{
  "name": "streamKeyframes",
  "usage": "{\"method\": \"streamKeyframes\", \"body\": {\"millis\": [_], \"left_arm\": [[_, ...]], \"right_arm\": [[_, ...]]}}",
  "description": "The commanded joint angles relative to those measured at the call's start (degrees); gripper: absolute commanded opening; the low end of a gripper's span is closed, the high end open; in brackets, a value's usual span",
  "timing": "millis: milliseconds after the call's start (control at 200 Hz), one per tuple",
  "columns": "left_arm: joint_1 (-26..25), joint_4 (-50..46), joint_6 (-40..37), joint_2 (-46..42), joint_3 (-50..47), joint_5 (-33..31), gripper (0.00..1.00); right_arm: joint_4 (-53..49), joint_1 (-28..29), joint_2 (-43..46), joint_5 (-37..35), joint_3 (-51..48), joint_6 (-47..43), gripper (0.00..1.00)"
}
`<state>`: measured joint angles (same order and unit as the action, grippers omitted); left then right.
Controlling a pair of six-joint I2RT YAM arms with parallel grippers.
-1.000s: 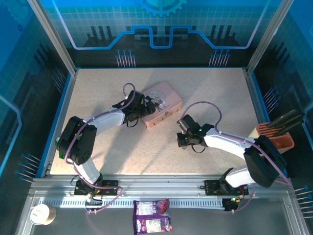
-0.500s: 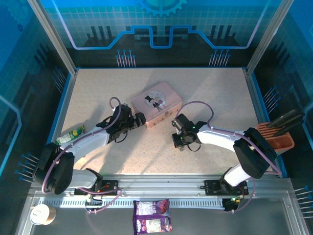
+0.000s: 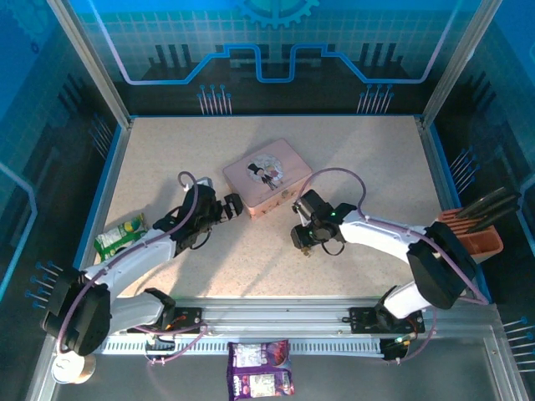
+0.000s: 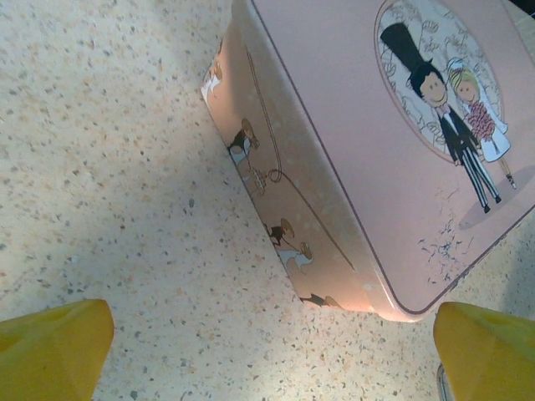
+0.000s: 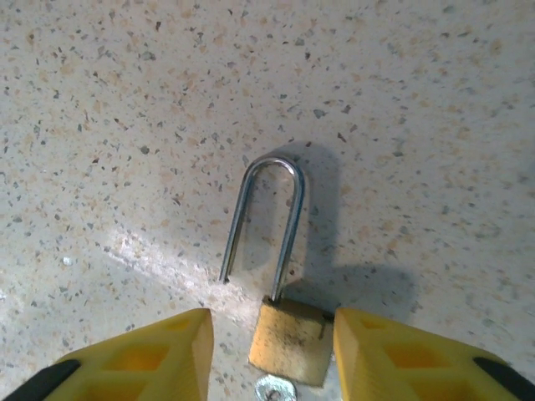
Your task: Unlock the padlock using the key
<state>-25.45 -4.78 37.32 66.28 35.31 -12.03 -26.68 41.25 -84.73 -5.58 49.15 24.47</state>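
The brass padlock lies flat on the speckled table. Its silver shackle is sprung, with one leg free of the body. A small silver key head shows at the body's bottom edge; the blade is hidden. My right gripper is open, its yellow fingers either side of the padlock body, the right one close against it. In the top view this gripper covers the padlock. My left gripper is open and holds nothing, just off the near corner of the pink tin.
The pink tin sits mid-table between the arms. A green snack packet lies by the left wall, and an orange holder with dark tools stands at the right edge. A purple packet and a paper cup rest on the front rail.
My right gripper has gone from shut to open around the padlock and shifted slightly left. My left arm has drawn back from the tin toward the near left, staying open.
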Motion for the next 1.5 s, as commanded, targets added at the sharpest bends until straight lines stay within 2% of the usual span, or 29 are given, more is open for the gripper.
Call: {"method": "streamKeyframes", "body": {"millis": [0,205,340,450,510,565,705,820,961,1081,1171,1351,1496], "left_arm": [[0.1,-1.5,-3.0,-2.4,-0.7,-4.2,0.99],[0.1,-2.2,-5.3,-5.8,-1.1,-8.7,0.99],[0.1,-0.6,-7.6,-9.2,-3.3,-16.3,0.99],[0.1,1.1,-10.9,-10.3,-3.6,-25.0,0.99],[0.1,3.3,-13.5,-10.0,-3.7,-29.7,0.99],[0.1,7.4,-17.2,-9.6,-4.5,-32.6,0.99],[0.3,18.0,-26.1,-8.9,-7.4,-35.4,0.99],[0.8,24.3,-31.6,-8.6,-9.6,-34.6,0.99],[1.7,33.4,-37.8,-5.0,-12.6,-32.2,0.99],[3.2,51.0,-44.8,3.0,-17.2,-34.0,0.99],[4.4,61.3,-51.0,9.2,-19.4,-31.3,0.99],[8.9,71.3,-50.1,16.5,-21.5,-22.8,0.99],[12.6,72.7,-46.0,19.2,-21.4,-14.2,0.99]], "right_arm": [[-3.1,-0.1,4.6,-2.4,2.9,-3.0,0.47],[-2.4,-2.2,12.6,-6.3,3.2,-6.1,0.51],[4.5,-4.6,19.0,-9.6,-0.3,-8.1,0.54],[14.2,-7.0,23.6,-14.9,-4.9,-9.0,0.69],[21.2,-8.5,25.7,-16.1,-8.3,-11.3,0.72],[27.0,-9.3,27.4,-17.8,-11.2,-13.7,0.82],[35.2,-10.5,30.5,-19.9,-15.9,-21.1,0.86],[44.9,-10.9,32.9,-21.5,-21.7,-26.6,0.86],[53.5,-12.9,34.2,-22.1,-28.0,-28.2,0.88],[56.6,-14.3,32.2,-23.1,-30.0,-30.0,0.92],[55.9,-15.8,29.0,-24.4,-29.3,-30.5,1.00],[62.3,-18.1,23.0,-25.2,-30.6,-33.0,1.00],[67.5,-19.8,19.1,-24.1,-31.9,-33.6,1.00]]}}
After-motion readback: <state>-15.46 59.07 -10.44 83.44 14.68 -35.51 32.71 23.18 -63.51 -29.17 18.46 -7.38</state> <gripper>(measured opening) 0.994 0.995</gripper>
